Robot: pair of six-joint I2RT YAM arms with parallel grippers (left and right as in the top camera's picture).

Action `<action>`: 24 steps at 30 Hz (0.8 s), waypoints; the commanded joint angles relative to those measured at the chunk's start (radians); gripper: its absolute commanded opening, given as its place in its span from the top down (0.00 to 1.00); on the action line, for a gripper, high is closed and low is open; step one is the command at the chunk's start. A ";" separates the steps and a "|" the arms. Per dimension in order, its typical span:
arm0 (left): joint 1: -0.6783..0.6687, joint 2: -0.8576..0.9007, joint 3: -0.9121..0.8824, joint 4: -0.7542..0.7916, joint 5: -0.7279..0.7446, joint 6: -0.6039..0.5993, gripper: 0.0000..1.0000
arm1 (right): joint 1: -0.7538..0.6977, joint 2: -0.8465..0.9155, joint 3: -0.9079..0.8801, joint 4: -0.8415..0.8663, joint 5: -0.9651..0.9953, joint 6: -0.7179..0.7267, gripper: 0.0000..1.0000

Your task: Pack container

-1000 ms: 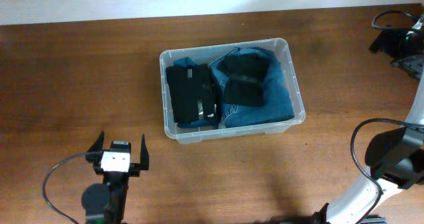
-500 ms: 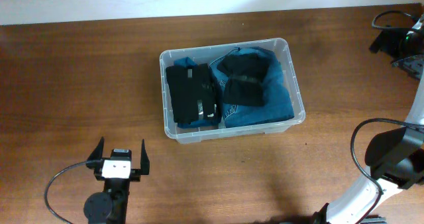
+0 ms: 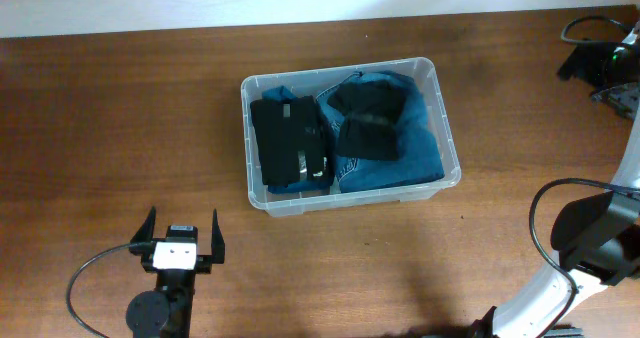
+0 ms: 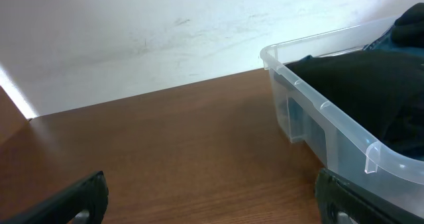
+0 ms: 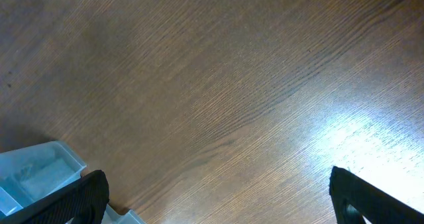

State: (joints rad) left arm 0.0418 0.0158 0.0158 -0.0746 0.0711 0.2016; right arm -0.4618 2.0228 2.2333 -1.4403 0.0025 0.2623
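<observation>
The container (image 3: 350, 199), a clear plastic bin, stands in the middle of the table. It holds a folded black garment (image 3: 289, 143) on the left, blue cloth (image 3: 405, 153) on the right and a second black piece (image 3: 368, 118) on top of the blue. My left gripper (image 3: 182, 221) hovers open near the front edge, well clear of the bin's front-left corner. In the left wrist view the container (image 4: 311, 101) lies ahead to the right, and the left gripper (image 4: 212, 201) has nothing between its fingers. My right gripper (image 5: 218, 197) is open over bare wood.
The wooden table (image 3: 120, 118) ends at a pale wall at the back. The right arm (image 3: 595, 238) and its cable loop stand at the right edge, with more of it at the back right corner (image 3: 605, 63). A pale plastic corner (image 5: 36, 171) shows low on the left in the right wrist view.
My left gripper has drawn back slightly toward the table's front edge, still open. The container, its contents and the right arm have not moved.
</observation>
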 commanded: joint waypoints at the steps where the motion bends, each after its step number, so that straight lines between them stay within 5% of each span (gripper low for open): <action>1: 0.006 -0.010 -0.007 -0.002 -0.008 -0.009 0.01 | -0.003 0.000 -0.003 0.000 0.005 0.008 0.01; 15: 0.006 -0.010 -0.006 -0.002 -0.008 -0.009 0.01 | 0.011 0.002 -0.003 0.000 0.006 0.008 0.01; 24: 0.006 -0.010 -0.006 -0.002 -0.008 -0.009 0.01 | 0.229 -0.158 -0.003 0.000 0.006 0.008 0.02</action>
State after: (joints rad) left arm 0.0418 0.0154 0.0158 -0.0750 0.0711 0.2012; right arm -0.3382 1.9907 2.2257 -1.4403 0.0036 0.2626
